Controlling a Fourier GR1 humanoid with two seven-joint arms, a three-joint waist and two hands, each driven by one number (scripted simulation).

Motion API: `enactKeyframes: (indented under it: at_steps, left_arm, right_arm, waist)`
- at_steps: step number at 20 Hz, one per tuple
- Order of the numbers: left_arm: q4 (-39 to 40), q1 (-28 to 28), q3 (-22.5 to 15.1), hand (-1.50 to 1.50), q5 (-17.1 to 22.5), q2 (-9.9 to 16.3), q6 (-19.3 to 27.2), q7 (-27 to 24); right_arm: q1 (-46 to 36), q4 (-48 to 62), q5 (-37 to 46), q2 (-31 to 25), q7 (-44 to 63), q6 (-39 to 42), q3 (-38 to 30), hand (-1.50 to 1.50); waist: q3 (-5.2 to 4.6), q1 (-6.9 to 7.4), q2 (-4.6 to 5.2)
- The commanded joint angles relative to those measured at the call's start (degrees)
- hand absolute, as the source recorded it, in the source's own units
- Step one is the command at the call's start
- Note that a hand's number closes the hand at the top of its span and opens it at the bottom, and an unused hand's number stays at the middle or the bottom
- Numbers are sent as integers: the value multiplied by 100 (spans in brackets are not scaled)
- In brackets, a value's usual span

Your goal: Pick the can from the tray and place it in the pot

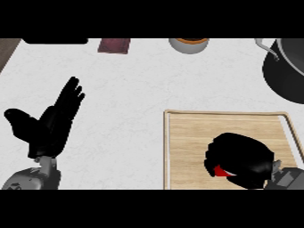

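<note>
Left hand: the left hand (52,122) rests over the bare white desk (134,89) at the view's left, fingers straight and pointing up, thumb spread out to the left, holding nothing.
Back edge, left to right: a black object (54,41) cut by the top edge, a dark red block (114,45), then a pale round container with an orange-brown inside (189,45), only partly in view.
Tray: a light wooden tray (187,133) with a raised pale rim lies on the desk at lower right.
Right hand: the right hand (243,158) sits over the tray's lower middle, fingers curled round the can.
Can: the can (221,170) is almost wholly hidden; only a small red patch with a thin white streak shows under the hand's lower left side. It is over the tray; whether it touches the tray cannot be told.
Pot: a dark grey pot (292,73) with a pale metal handle stands at upper right, well apart from the hand, cut by the right edge.
</note>
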Motion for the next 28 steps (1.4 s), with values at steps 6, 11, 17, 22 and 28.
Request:
enactKeyframes:
  at_steps: [6, 11, 17, 22, 28]
  left_arm:
    - [30, 65, -8, 0, -126, -175, -59, -9]
    - [-107, 242, 382, 0, -56, 24, 120, -75]
    - [-225, 260, 407, 0, -55, 79, 102, -50]
    - [-116, 363, 206, 0, 37, 66, -201, -134]
    - [-277, -24, 246, 0, 18, 102, -128, 328]
  right_arm:
    - [-409, 201, 21, 450, -356, 274, -213, 150]
    - [719, 1316, -328, 332, 2154, -548, -3145, 150]
    - [478, 1773, -278, 518, 4396, -1504, -5278, 150]
    - [175, 1310, -176, 453, 5315, -2234, -6040, 150]
    - [-102, 144, -625, -153, 5353, -1649, -6373, 150]
  waist:
    - [1, 9, 5]
    - [36, -847, 37]
    - [7, -610, -23]
    - [-4, -160, -17]
    - [-2, -74, -22]
